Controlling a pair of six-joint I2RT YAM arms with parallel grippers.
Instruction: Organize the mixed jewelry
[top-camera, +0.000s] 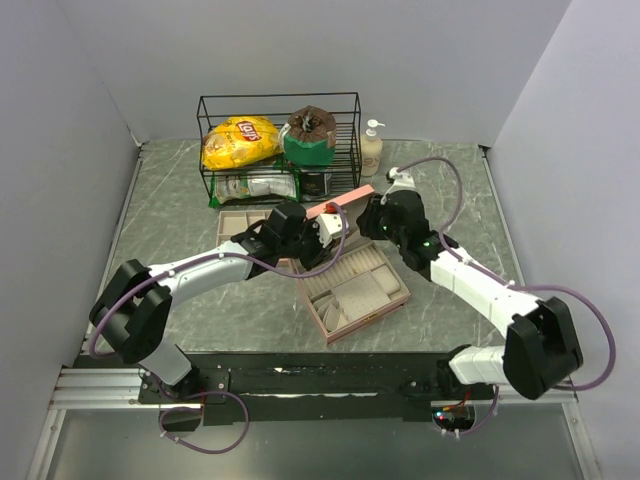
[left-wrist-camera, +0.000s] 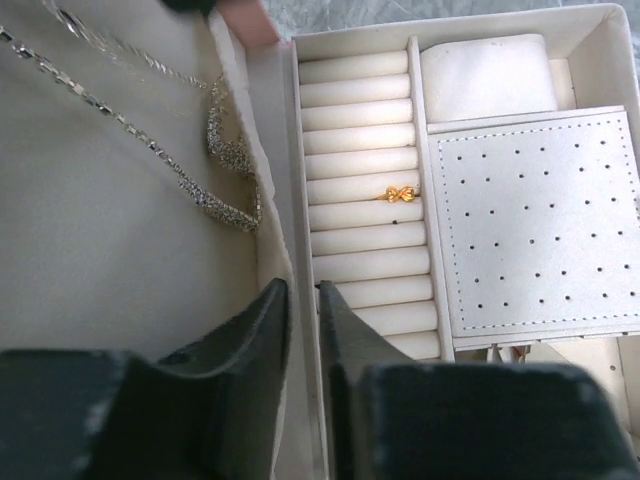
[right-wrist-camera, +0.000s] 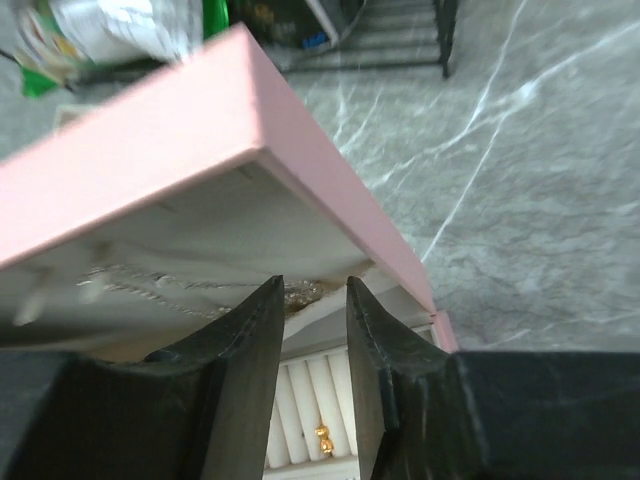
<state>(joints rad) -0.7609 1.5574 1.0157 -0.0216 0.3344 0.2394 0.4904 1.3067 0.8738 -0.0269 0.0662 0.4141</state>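
My left end effector (left-wrist-camera: 303, 320) and right end effector (right-wrist-camera: 315, 320) were narrowly parted, holding nothing. Silver chains (left-wrist-camera: 215, 165) draped limp on the lid lining (left-wrist-camera: 90, 230), and a gold ring (left-wrist-camera: 400, 193) sat in the ring rolls (left-wrist-camera: 360, 130). They looked light, slippery and tangle-prone, so I judged a chain's bunched loop the best hold.

Left claw (left-wrist-camera: 302, 300) extended forward, narrowly parted; right claw (right-wrist-camera: 315, 295) nearby, parted wider.

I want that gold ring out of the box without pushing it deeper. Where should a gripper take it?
Pinch the gold ring by its small bow-shaped top, the only part showing; the band is sunk between two ring rolls. Probably best straight down from above, fingers set along the slit, then lift.
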